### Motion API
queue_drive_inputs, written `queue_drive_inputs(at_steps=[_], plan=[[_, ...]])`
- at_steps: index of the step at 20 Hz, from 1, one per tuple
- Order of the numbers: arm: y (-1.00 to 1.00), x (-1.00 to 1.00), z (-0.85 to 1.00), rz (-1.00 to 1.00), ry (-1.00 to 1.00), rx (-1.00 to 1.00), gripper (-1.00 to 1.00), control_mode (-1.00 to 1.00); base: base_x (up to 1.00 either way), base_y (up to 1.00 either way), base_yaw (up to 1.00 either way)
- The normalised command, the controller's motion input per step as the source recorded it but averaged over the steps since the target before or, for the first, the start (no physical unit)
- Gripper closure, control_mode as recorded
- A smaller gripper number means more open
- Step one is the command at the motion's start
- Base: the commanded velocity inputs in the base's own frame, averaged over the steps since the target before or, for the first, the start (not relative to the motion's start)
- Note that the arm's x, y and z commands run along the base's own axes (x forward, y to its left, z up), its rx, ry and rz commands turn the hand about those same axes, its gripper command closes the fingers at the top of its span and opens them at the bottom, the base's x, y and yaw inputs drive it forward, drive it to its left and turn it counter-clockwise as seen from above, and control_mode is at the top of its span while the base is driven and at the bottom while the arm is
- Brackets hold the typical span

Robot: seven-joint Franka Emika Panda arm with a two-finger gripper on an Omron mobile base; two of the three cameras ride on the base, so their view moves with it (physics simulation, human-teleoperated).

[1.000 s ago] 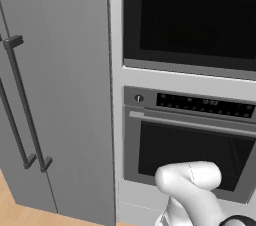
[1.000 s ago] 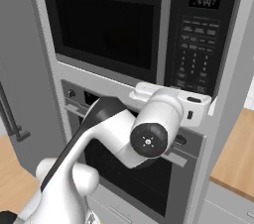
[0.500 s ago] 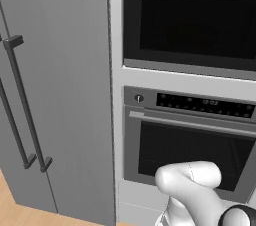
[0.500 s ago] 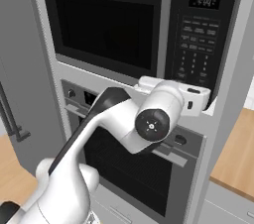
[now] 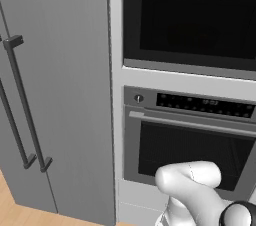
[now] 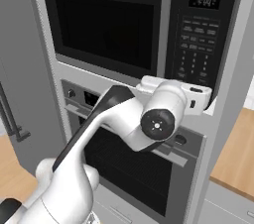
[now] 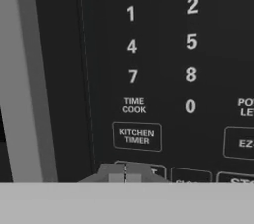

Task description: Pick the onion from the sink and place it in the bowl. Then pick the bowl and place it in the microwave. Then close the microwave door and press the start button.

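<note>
The gripper, its fingertips pressed together with nothing between them, sits right against the bottom row of buttons on the keypad of the microwave. The KITCHEN TIMER key lies just above it. To its left the microwave door stands closed. Below it sits the oven; farther left stands the refrigerator.

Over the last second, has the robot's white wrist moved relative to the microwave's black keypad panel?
Yes. In the right base view the white wrist has swung right and slightly up, closer under the black keypad panel.
</note>
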Motion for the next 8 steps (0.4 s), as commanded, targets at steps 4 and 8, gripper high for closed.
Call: queue_drive_inputs(at_steps=[4, 8], plan=[[0.43, -0.43, 0.00, 0.00, 0.00, 0.04, 1.00, -1.00, 0.00, 0.00, 0.00], [0.58, -0.56, 0.06, 0.00, -0.02, 0.05, 1.00, -1.00, 0.00, 0.00, 0.00]])
